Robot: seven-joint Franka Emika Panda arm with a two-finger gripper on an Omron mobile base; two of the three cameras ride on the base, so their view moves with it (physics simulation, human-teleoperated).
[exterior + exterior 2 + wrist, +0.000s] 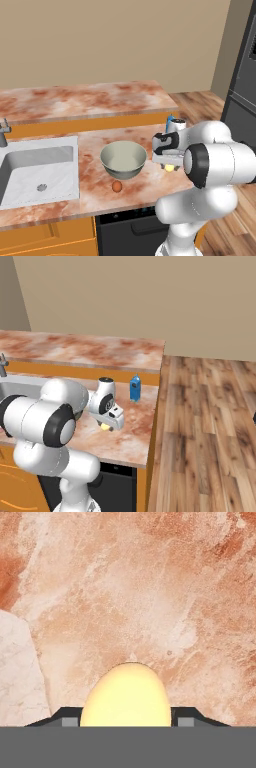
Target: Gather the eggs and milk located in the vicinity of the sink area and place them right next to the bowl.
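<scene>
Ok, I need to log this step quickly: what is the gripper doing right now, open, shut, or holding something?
Gripper: closed on the small pale yellow oval egg, fingers on either side of it, just above the mottled reddish marble counter.

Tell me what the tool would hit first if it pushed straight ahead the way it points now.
Likely the mottled reddish-brown stone counter, beyond the pale yellow oval egg that already sits between the tool's fingertips. How far off the counter lies is unclear.
</scene>
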